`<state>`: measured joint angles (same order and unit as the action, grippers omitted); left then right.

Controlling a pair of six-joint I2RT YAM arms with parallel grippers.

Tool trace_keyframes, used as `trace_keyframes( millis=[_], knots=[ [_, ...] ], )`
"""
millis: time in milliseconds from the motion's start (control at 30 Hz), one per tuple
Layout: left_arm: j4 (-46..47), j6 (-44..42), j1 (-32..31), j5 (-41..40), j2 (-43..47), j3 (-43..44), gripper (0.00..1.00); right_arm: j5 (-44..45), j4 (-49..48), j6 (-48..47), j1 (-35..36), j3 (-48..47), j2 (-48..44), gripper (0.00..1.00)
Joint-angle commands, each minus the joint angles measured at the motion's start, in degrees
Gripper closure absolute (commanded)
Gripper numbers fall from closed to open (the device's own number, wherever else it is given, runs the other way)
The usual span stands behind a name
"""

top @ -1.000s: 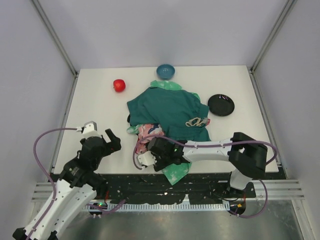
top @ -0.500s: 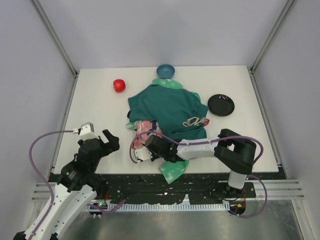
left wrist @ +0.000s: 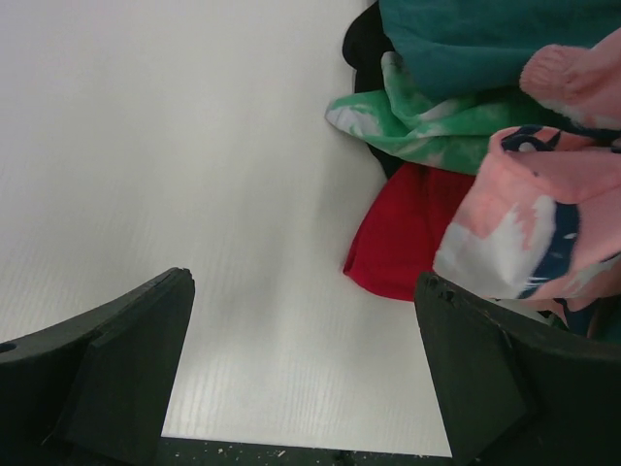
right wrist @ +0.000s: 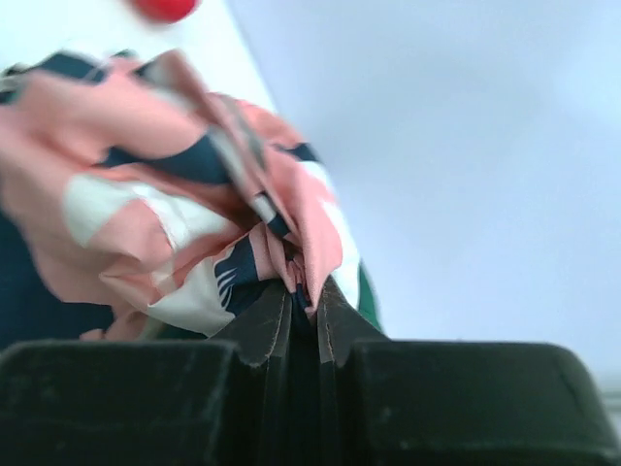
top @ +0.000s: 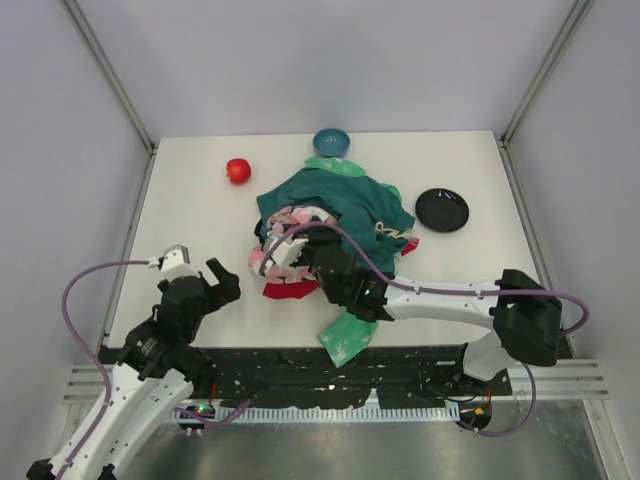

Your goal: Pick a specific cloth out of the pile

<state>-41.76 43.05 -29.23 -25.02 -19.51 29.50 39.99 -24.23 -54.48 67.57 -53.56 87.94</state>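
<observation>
A: Nearest us, left of the pile, the left tool hangs over bare table, fingers spread and holding nothing. What has the right one got?

B: The right tool is pressed together on a fold of the pink patterned cloth, held up above the pile's near side. That's the wrong piece (a clearing move, I'd judge).

A: So where's the black cloth?

B: Mostly buried. A dark sliver peeps out at the pile's left edge, under the teal garment and beside the mint-green mottled cloth, with the red cloth nearer.

A: How to do this well?

B: Carry the pink one well clear of the pile before letting go, so it can't drape over the black. Then come in low from the pile's left, pinch black fabric only and pull outward slowly. Otherwise the teal will likely drag along.

A: Which view helps?

B: Only the left wrist view shows that sliver plainly; overhead it's nearly lost. The right wrist view proves the pinch. Overhead alone shows the black plate right of the pile, and the blue bowl beyond it.
</observation>
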Motion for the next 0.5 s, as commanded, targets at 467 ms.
trace_keyframes(
  millis=[467],
  knots=[
    [21.4,4.6,5.4,10.6,-22.5,0.6,0.00,-4.7,8.4,29.2,-23.4,-3.9,-11.3,0.95]
  ],
)
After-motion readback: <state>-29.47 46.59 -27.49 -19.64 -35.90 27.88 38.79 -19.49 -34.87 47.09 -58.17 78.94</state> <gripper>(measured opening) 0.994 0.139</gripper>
